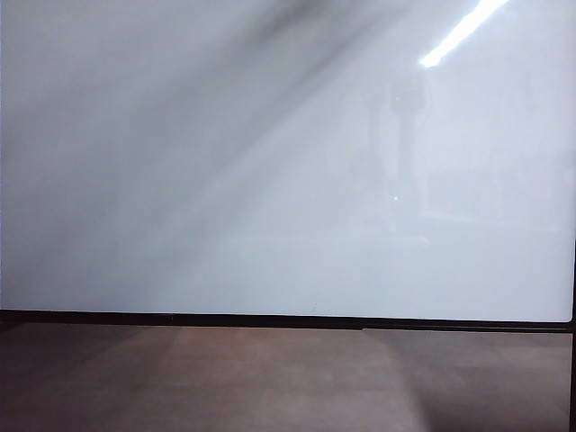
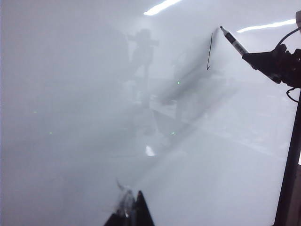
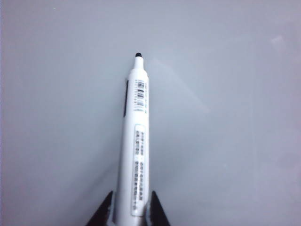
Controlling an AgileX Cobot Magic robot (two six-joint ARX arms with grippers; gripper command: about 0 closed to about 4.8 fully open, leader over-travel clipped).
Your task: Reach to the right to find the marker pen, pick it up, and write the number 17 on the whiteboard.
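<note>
The whiteboard [image 1: 270, 180] fills the exterior view, where neither gripper shows. In the left wrist view a thin black vertical stroke [image 2: 209, 49] with a small hook at its lower end is drawn on the whiteboard [image 2: 70, 117]. Just beside the stroke's upper end is the tip of the white marker pen [image 2: 233, 41], held by my right gripper [image 2: 273, 63]. The right wrist view shows that gripper [image 3: 131, 207] shut on the marker pen [image 3: 136, 141], with the black tip pointing at the whiteboard [image 3: 225, 117]; I cannot tell if it touches. My left gripper [image 2: 131, 207] hangs over the board, fingers together and empty.
A thin black frame edge [image 1: 270, 319] borders the board, with a brown-grey matte surface [image 1: 270, 378] beyond it. The frame [image 2: 289, 165] also runs along the side near my right arm. Ceiling lights reflect as bright streaks [image 1: 459, 31] on the glossy board.
</note>
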